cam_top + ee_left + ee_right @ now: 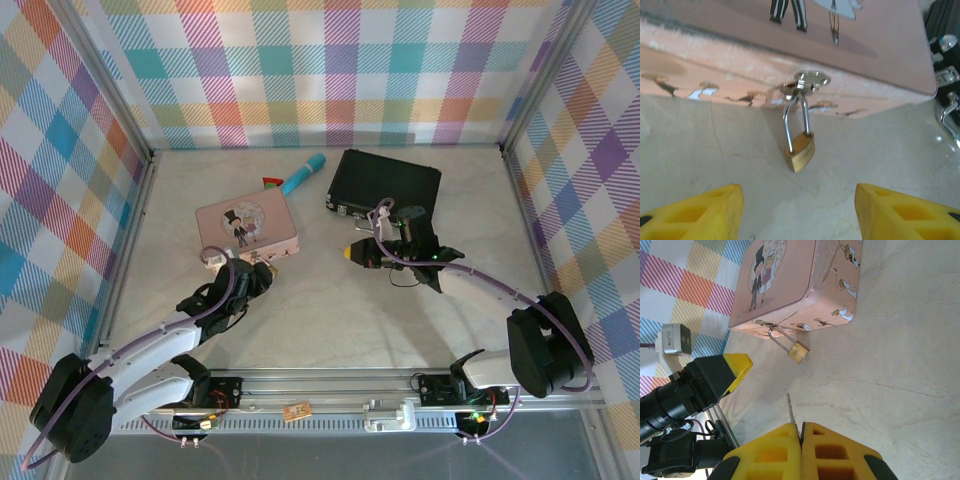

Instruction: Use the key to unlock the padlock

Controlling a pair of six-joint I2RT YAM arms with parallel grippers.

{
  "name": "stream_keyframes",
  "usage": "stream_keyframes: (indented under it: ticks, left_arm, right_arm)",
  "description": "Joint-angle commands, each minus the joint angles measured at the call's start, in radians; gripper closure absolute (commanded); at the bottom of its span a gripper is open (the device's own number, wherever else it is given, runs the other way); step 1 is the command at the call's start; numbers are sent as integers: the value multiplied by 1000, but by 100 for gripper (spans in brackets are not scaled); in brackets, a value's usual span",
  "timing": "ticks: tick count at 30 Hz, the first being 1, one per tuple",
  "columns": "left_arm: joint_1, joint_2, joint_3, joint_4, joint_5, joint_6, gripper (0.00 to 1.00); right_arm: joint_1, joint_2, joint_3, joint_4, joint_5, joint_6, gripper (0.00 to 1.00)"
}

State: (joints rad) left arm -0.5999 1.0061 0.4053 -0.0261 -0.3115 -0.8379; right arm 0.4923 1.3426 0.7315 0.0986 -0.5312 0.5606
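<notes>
1. The worktop (pixel 330 310) is pale, like stone with thin cracks. Walls (pixel 340 70) with bright checks stand all around it.
2. A pink tin (pixel 245 225) sits left of the middle. A black case (pixel 385 180) lies farther back on the right.
3. The padlock (pixel 801 150) hangs from the silver clasp (pixel 810 80) on the tin's near side.
4. The left arm lies low and reaches toward the tin. The left end effector (pixel 797 192) is partly open and points at the padlock without touching it.
5. The right end effector (pixel 801 429) is pinched tight on the key (pixel 790 412). The key's thin tip pokes out toward the padlock but stays apart from it.
</notes>
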Motion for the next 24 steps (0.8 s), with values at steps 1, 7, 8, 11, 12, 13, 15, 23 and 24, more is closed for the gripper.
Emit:
stream_keyframes:
  ticks: [1, 7, 8, 11, 12, 13, 15, 23, 24]
  left_arm:
    - [-20, 82, 6, 146, -85, 37, 42]
    - [-91, 300, 100, 186, -179, 43, 54]
    - [-105, 328, 113, 184, -204, 37, 54]
    - [-123, 389, 134, 180, -259, -4, 51]
    - [-124, 409, 141, 173, -270, -17, 49]
    - [-125, 427, 150, 161, -279, -29, 48]
    - [-125, 463, 171, 125, -292, -61, 46]
    - [-127, 493, 163, 75, -321, -117, 36]
    - [-126, 503, 168, 89, -317, -103, 36]
  right_arm:
    - [5, -33, -29, 42, 9, -4, 100]
    - [5, -71, -57, 43, 28, -3, 100]
    - [5, -78, -60, 41, 31, -4, 100]
    - [5, -101, -70, 37, 43, -11, 100]
    - [5, -107, -74, 34, 46, -12, 100]
    - [5, -111, -77, 36, 49, -13, 100]
    - [5, -117, -83, 38, 54, -13, 100]
    - [6, -111, -94, 57, 64, -14, 100]
    - [5, -108, -95, 66, 61, -13, 100]
